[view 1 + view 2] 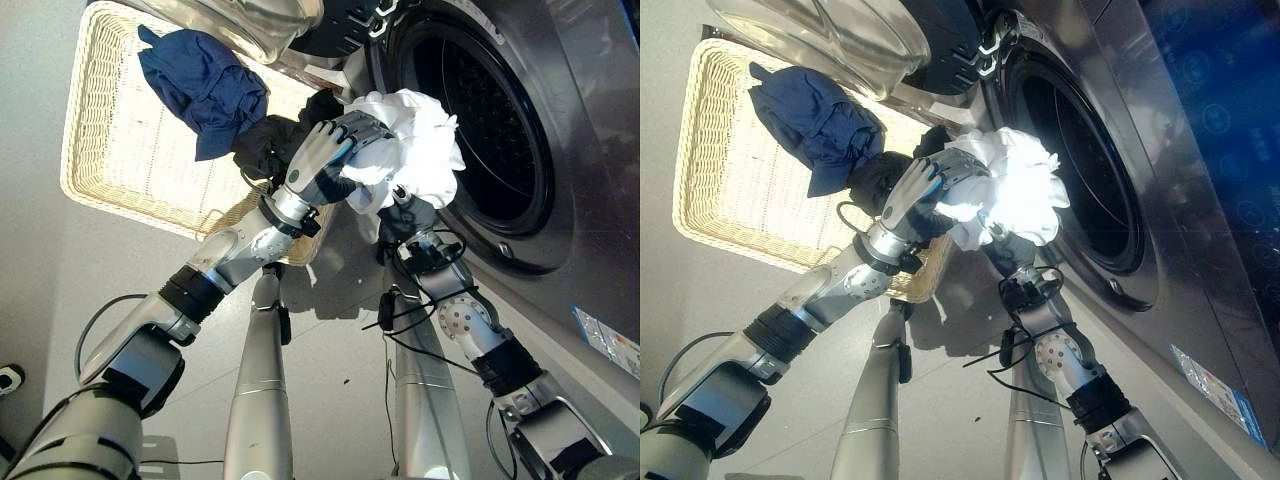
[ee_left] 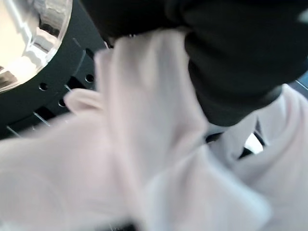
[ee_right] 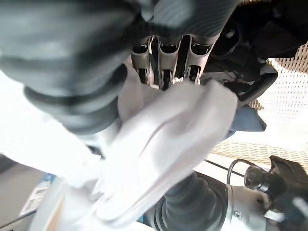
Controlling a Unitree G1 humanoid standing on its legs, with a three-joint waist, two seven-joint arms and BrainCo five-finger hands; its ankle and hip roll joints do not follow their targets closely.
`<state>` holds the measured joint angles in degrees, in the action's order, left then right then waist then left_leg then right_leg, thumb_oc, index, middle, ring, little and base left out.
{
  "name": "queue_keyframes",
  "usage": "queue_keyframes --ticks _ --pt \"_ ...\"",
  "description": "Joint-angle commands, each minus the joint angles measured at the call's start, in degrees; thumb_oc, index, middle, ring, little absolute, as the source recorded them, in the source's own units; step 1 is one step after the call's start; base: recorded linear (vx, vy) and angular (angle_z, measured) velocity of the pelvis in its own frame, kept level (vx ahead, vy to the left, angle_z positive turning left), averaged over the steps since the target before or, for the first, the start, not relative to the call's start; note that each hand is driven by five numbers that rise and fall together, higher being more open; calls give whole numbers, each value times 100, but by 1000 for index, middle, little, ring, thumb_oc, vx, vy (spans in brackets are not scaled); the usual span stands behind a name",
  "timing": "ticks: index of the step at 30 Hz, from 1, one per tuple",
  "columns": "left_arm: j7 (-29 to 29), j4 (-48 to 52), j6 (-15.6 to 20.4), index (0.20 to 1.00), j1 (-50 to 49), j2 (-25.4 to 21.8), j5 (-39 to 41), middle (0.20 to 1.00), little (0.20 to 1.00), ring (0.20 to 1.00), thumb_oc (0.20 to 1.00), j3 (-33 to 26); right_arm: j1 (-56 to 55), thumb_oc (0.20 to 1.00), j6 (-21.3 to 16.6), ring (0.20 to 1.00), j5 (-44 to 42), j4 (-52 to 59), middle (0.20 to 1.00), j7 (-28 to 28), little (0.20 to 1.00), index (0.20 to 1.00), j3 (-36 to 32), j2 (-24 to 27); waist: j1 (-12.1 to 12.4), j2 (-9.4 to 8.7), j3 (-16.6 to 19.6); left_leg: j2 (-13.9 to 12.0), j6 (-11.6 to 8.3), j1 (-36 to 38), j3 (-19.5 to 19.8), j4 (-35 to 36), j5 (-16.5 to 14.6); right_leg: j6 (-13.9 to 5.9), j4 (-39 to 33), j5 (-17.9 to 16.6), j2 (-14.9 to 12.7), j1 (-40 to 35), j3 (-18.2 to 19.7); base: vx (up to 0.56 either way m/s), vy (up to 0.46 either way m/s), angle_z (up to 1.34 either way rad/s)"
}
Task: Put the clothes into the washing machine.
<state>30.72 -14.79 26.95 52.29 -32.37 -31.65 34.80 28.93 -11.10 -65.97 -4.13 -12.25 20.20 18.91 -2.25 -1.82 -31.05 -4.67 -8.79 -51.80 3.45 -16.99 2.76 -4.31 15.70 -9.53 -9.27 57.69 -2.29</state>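
Wicker basket (image 1: 100, 150) holding blue garment (image 1: 205, 85), both hands' fingers gripping white cloth (image 1: 420, 140) at washer drum (image 1: 490, 120)

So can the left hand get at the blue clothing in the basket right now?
Probably not right away: the left hand is curled on the white garment at the washer opening. The blue clothing lies uncovered in the basket.

Head cameras look down; wrist cameras close on white cloth (image 2: 159, 159).
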Motion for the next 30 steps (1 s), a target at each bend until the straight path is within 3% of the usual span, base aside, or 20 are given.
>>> queue_keyframes --ticks 1,14,15,16,19,22,27,30 --pt "-214 501 559 200 -190 123 29 200 200 200 200 449 416 200 -432 200 -122 718 200 -444 200 200 -112 -210 98 -125 126 200 526 -95 234 197 350 -539 108 -174 -85 -143 -172 0 0 0" --pt "-162 495 473 200 -247 84 92 200 200 200 200 396 444 200 -774 200 -56 701 200 -502 200 200 -223 -206 126 -143 126 244 546 -81 275 180 324 -543 64 -192 -81 -186 -186 0 0 0" --pt "-153 490 343 448 -250 98 176 448 448 448 448 384 462 200 -816 200 -45 705 200 -490 200 200 -245 -216 131 -147 126 235 541 -83 282 179 325 -548 72 -187 -84 -191 -188 0 0 0" --pt "-128 478 254 1000 -269 104 290 1000 1000 1000 1000 368 474 200 -843 200 -25 700 200 -470 200 200 -255 -227 138 -146 126 228 540 -84 287 179 326 -546 80 -183 -86 -192 -195 0 0 0" --pt "37 370 -77 1000 -397 186 928 1000 1000 1000 1000 225 485 200 -914 200 58 685 200 -394 200 200 -311 -264 157 -147 126 220 544 -77 295 194 340 -546 87 -192 -87 -199 -210 0 0 0" --pt "491 232 -155 1000 -607 293 1449 1000 1000 1000 1000 -33 497 200 -1042 200 219 628 200 -260 200 200 -413 -287 192 -142 126 218 546 -79 316 205 345 -553 97 -183 -94 -197 -221 4 -12 0" --pt "1185 177 77 1000 -1031 560 1902 1000 1000 1000 1000 -650 526 200 -1286 200 809 687 200 442 200 200 -677 -414 280 -92 126 270 553 -87 385 217 346 -543 86 -173 -113 -196 -241 2 -7 0" --pt "1121 267 229 1000 -1153 659 2009 1000 1000 1000 1000 -864 535 200 -1439 200 1096 738 200 828 200 200 -830 -478 312 -50 126 306 557 -87 407 225 344 -539 84 -168 -126 -194 -251 0 0 0"
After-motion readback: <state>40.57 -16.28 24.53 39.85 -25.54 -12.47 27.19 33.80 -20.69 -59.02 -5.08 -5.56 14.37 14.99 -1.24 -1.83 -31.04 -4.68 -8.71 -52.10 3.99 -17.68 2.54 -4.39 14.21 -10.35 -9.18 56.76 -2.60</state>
